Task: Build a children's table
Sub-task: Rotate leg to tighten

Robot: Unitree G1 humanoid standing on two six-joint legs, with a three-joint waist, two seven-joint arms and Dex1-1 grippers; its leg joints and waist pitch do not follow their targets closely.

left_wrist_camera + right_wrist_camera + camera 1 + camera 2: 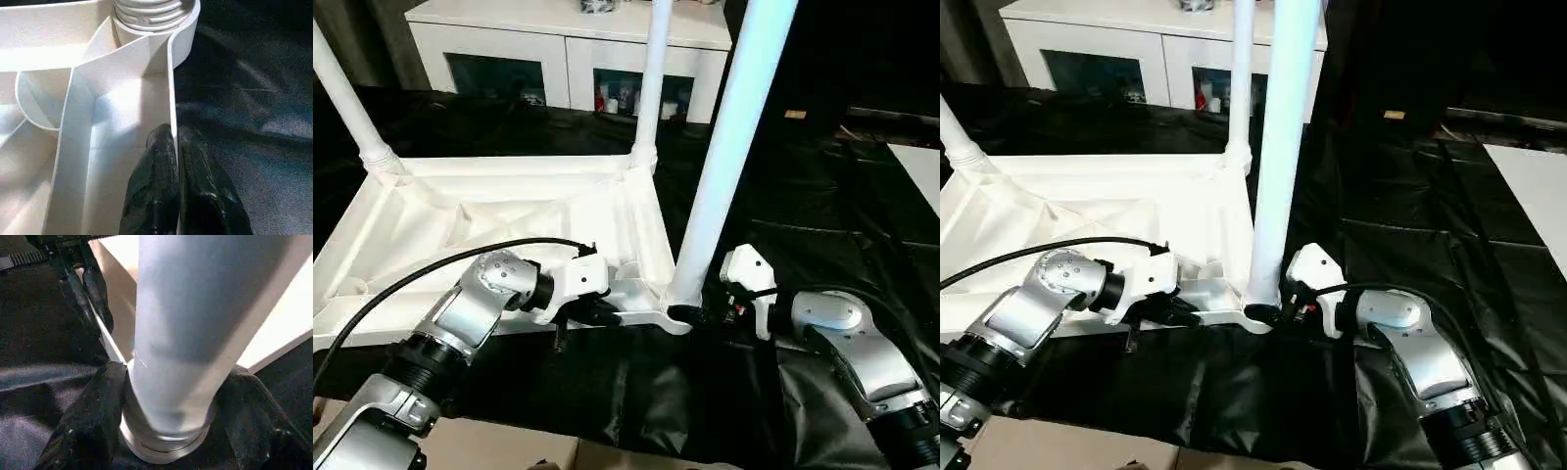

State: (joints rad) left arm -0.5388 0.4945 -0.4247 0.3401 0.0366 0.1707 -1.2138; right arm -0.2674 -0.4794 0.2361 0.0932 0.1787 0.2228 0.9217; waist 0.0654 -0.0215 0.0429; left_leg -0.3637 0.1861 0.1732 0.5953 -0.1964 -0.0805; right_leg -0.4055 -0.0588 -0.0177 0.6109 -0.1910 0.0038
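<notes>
Two hands: left point(570, 318) pinching tabletop rim point(509, 328), right point(700, 313) round near leg point(729, 147), grip unclear

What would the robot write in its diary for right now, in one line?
left claw: shut on tabletop rim | right claw: around near leg base | three legs standing | fourth socket unfilled

Both head views are looking forward and down from above, sharing the upturned white plastic ribbed tabletop point(509, 211). Each wrist camera is sitting close, facing its near right corner.
</notes>
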